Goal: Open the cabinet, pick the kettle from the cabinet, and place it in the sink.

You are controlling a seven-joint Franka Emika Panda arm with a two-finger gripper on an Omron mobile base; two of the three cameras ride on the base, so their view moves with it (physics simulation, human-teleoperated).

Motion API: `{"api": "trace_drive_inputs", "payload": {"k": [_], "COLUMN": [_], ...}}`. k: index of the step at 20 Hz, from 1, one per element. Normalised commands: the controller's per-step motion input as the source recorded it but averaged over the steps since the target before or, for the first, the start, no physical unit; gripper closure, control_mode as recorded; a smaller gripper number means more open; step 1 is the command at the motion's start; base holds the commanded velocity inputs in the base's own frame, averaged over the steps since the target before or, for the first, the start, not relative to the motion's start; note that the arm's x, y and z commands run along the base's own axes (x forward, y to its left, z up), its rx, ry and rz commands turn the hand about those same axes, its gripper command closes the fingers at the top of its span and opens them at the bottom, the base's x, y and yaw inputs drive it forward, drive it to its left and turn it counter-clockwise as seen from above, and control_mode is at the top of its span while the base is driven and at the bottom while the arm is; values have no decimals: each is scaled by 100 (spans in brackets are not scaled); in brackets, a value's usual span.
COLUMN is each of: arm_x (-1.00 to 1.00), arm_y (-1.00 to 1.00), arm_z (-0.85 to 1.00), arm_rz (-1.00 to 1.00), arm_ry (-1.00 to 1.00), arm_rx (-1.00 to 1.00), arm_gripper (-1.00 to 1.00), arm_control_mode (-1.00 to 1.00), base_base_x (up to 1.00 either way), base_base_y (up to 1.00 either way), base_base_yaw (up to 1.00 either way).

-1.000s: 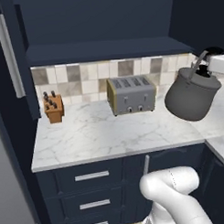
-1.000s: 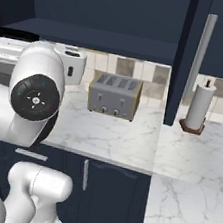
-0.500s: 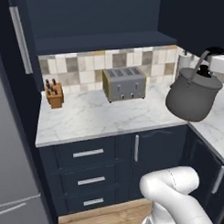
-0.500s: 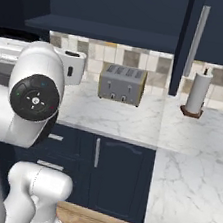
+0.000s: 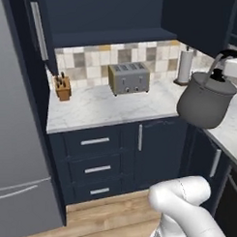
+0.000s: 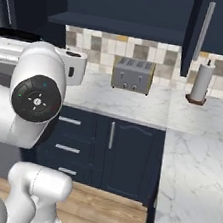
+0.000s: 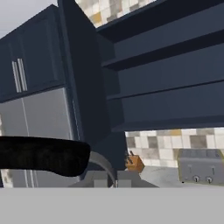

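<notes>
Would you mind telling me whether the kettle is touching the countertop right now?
Apart. In the left base view the kettle hangs in the air by its black handle, its rounded base in front of the dark lower cabinets, with no part resting on the marble countertop.

We hold our white, dark-jointed arm (image 6: 37,97) raised, its two-finger gripper (image 5: 220,71) clamped tight at the right.

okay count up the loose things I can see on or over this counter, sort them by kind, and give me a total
Kettle, hanging above the counter edge in the left base view: 1
Toaster: 1
Knife block: 1
Paper towel roll: 1
Total: 4
</notes>
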Motion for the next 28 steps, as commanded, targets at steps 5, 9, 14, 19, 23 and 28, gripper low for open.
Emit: {"api": "trace_drive_inputs", "payload": {"k": [5,9,14,19,23,28], "arm_x": [0,0,0,0,0,0], "arm_y": [0,0,0,0,0,0], "arm_z": [0,0,0,0,0,0], "arm_rz": [0,0,0,0,0,0], "arm_ry": [0,0,0,0,0,0], "arm_rx": [0,0,0,0,0,0], "arm_gripper": [100,100,100,100,100,100], "arm_control_mode": [100,100,100,100,100,100], "base_base_x": [-46,-46,-46,-19,0,0], "base_base_y": [63,66,60,29,11,3], "base_base_yaw": [1,0,7,18,27,35]}}
